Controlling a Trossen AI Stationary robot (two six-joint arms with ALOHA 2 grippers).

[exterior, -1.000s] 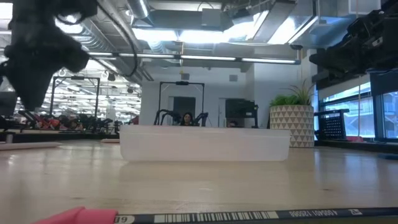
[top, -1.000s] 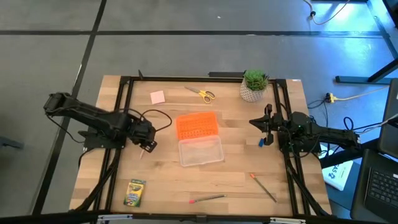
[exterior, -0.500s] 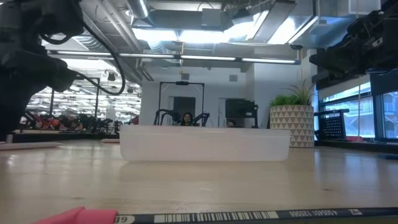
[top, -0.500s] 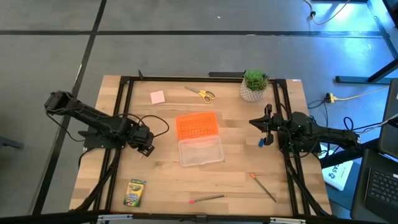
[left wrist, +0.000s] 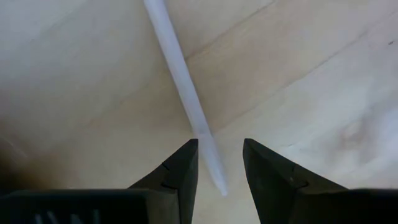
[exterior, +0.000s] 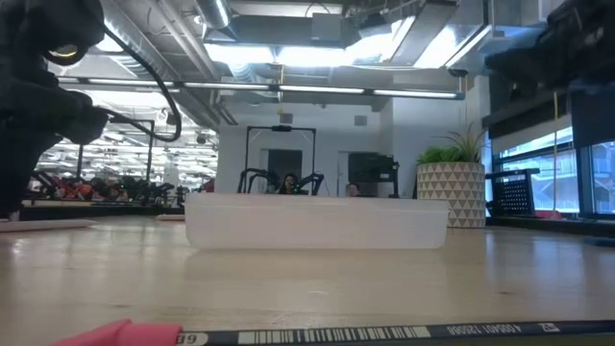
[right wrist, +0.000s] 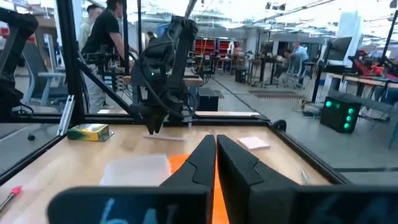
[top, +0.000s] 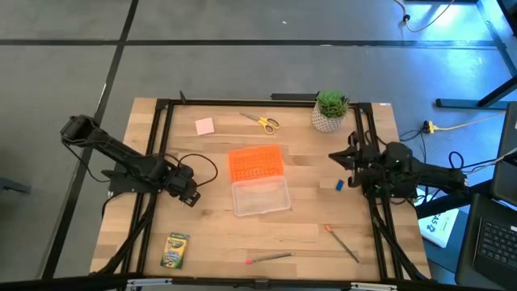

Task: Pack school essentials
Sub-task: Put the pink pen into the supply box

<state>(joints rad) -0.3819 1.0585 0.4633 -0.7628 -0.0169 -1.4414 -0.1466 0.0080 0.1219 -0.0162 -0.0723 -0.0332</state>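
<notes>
A thin white pen (left wrist: pixel 180 81) lies flat on the wood, and my left gripper (left wrist: pixel 221 165) is open just above it, one finger on either side of its end. In the high view this gripper (top: pixel 190 195) is left of the clear case. My right gripper (right wrist: pixel 216 158) is shut and raised at the table's right side (top: pixel 353 158), with the tiny blue piece (top: pixel 340 184) on the table near it. Untouched on the table are the scissors (top: pixel 265 123), pink pad (top: pixel 204 126), crayon box (top: pixel 174 250) and two red-tipped pens (top: pixel 271 258) (top: pixel 343 242). My left gripper comes at the white pen from above, pointing down, with its fingers across the pen near its end (left wrist: pixel 208 158). One finger (left wrist: pixel 186 163) is right beside the pen; whether it touches, I cannot tell. The pen lies flat on the table.
The clear case (top: pixel 260 196) and its orange lid (top: pixel 255 163) are at the table's middle. A potted plant (top: pixel 330 111) stands near the far right corner. Black frame rails (top: pixel 157 145) run along both sides. A red-tipped pen lies between the case and the near edge.
My left gripper has moved a little toward the table's left and near edges and come down lower over the white pen. My right gripper has risen and drawn back toward the table's right edge, away from the blue piece.
</notes>
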